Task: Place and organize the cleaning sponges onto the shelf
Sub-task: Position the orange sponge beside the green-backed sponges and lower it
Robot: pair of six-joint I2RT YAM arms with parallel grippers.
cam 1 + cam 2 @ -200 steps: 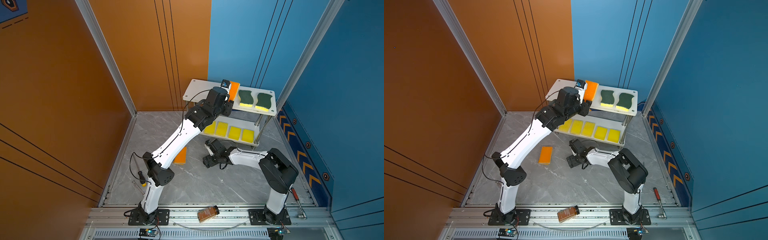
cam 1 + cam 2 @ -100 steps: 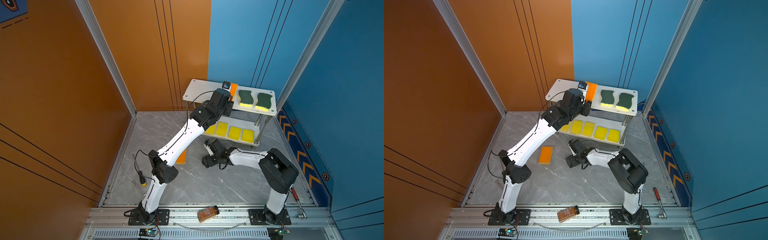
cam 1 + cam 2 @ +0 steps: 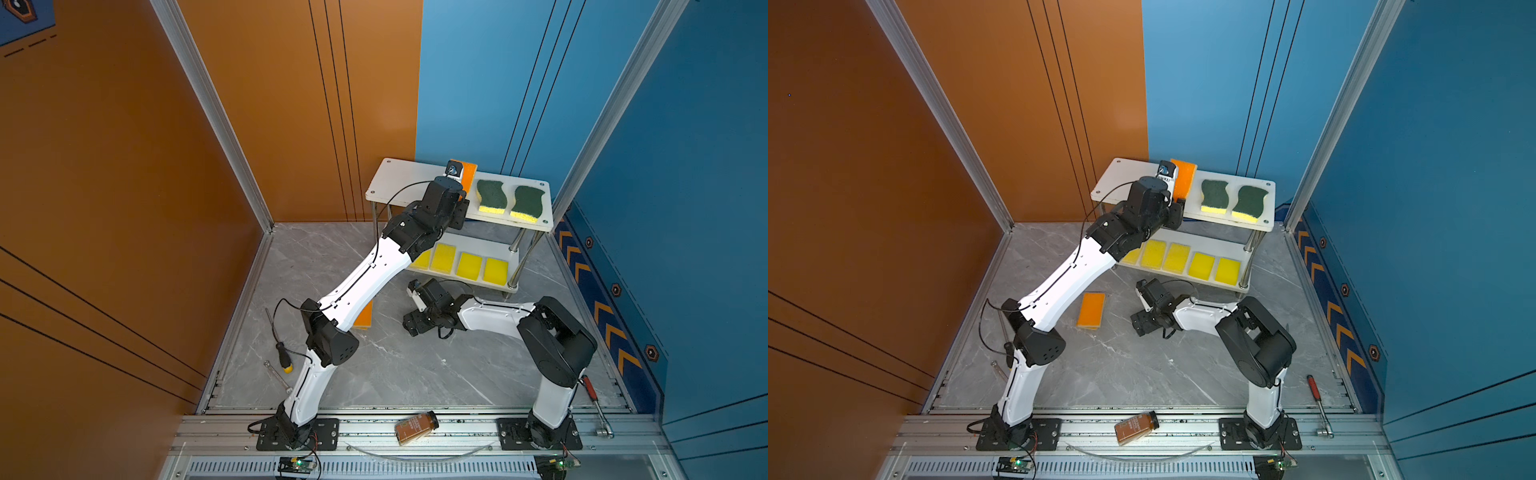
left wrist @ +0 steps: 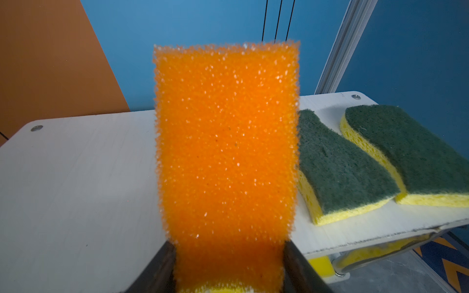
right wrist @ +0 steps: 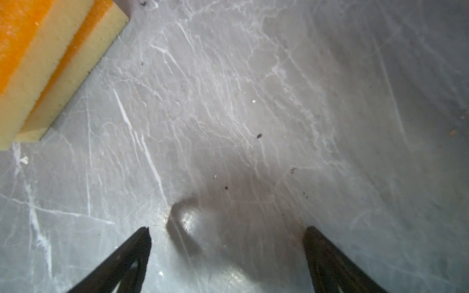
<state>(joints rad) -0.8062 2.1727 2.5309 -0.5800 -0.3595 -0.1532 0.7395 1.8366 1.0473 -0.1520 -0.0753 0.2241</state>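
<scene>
The shelf (image 3: 401,183) (image 3: 1121,176) (image 4: 76,177) stands at the back. Two green-topped sponges (image 3: 491,194) (image 3: 1214,193) (image 4: 337,167) lie on the right of its top board. Several yellow sponges (image 3: 469,266) (image 3: 1200,264) lie in a row on the lower board. My left gripper (image 3: 460,198) (image 3: 1177,199) (image 4: 228,266) is shut on an orange-topped sponge (image 3: 469,176) (image 3: 1183,179) (image 4: 225,142), held just above the top board beside the green ones. Two more orange-topped sponges (image 3: 1091,309) (image 5: 38,63) lie stacked on the floor. My right gripper (image 3: 413,326) (image 3: 1140,326) (image 5: 228,233) hangs open and empty over bare floor to their right.
A brown bottle (image 3: 416,427) (image 3: 1137,427) lies on the front rail. A screwdriver (image 3: 282,353) and a wrench (image 3: 277,376) lie at the floor's left edge. A red-handled ratchet (image 3: 594,399) (image 3: 1316,395) lies at the right. Walls close in behind and beside the shelf.
My left arm has reached a little farther over the shelf's top board with the orange-topped sponge. The right arm has stayed still.
</scene>
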